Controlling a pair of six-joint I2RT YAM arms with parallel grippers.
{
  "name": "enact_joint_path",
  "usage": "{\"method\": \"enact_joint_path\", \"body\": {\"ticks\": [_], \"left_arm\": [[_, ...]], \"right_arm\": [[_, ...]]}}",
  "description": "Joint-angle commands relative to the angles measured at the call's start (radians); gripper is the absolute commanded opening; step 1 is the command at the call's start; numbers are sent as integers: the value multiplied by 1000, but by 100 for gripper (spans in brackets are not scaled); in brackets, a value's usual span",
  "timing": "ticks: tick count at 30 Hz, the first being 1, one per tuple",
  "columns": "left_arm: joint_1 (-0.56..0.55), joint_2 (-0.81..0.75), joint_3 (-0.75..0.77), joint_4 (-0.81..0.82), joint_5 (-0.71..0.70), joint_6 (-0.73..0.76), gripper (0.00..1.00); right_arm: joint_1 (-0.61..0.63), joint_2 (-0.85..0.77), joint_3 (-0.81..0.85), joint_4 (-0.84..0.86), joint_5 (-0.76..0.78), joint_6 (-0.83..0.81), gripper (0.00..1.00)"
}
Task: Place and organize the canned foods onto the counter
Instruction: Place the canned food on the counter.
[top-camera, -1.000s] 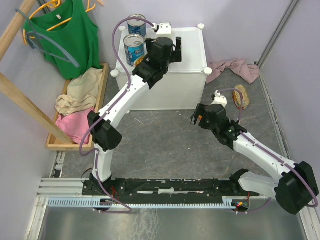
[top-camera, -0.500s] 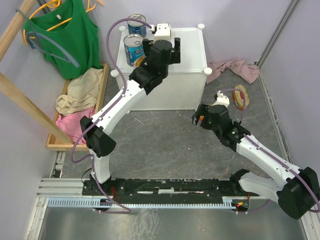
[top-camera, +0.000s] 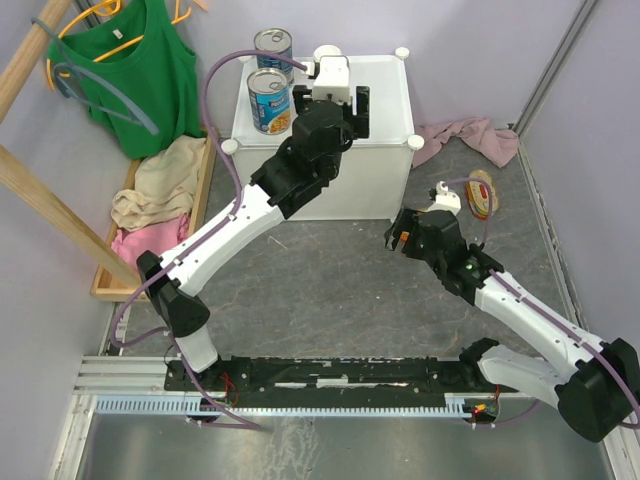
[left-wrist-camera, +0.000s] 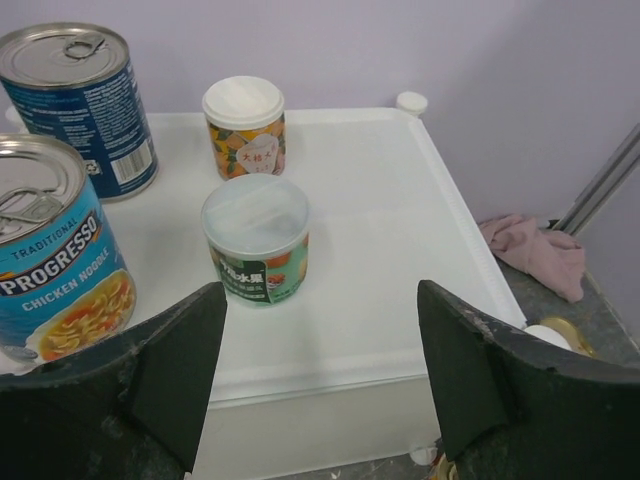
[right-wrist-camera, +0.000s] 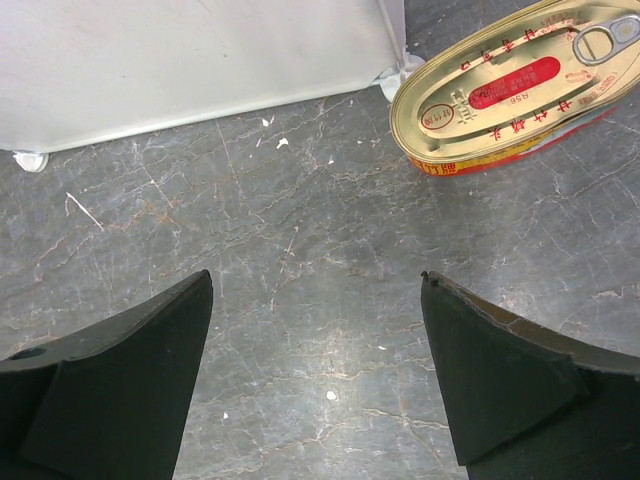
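Left gripper (left-wrist-camera: 320, 290) hangs spread before the green-labelled can (left-wrist-camera: 256, 238) on the counter (left-wrist-camera: 400, 250); right gripper (right-wrist-camera: 315, 277) gapes near the oval tin (right-wrist-camera: 510, 85).

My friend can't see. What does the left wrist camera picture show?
Four cans stand on the white counter: two tall blue soup cans at left, two small white-lidded cans in the middle. The left gripper is open and empty at the bottom edge; a pink cloth lies at right.
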Motion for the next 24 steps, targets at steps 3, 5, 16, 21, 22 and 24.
{"method": "enact_joint_path", "body": {"ticks": [3, 5, 16, 21, 22, 24], "left_arm": [[-2, -5, -12, 60, 66, 44, 62], [-2, 12, -11, 55, 70, 36, 50], [53, 129, 93, -59, 140, -36, 32], [85, 156, 116, -77, 173, -56, 30], [93, 158, 116, -77, 175, -60, 30], [104, 159, 114, -73, 181, -62, 30]], "right_arm": [[-3, -37, 11, 6, 5, -4, 92], [-3, -42, 7, 5, 7, -3, 92], [-3, -43, 7, 4, 10, -6, 92], [-3, -40, 4, 5, 13, -7, 92], [-3, -39, 5, 6, 13, -7, 92], [-2, -35, 4, 8, 13, -9, 92]]}}
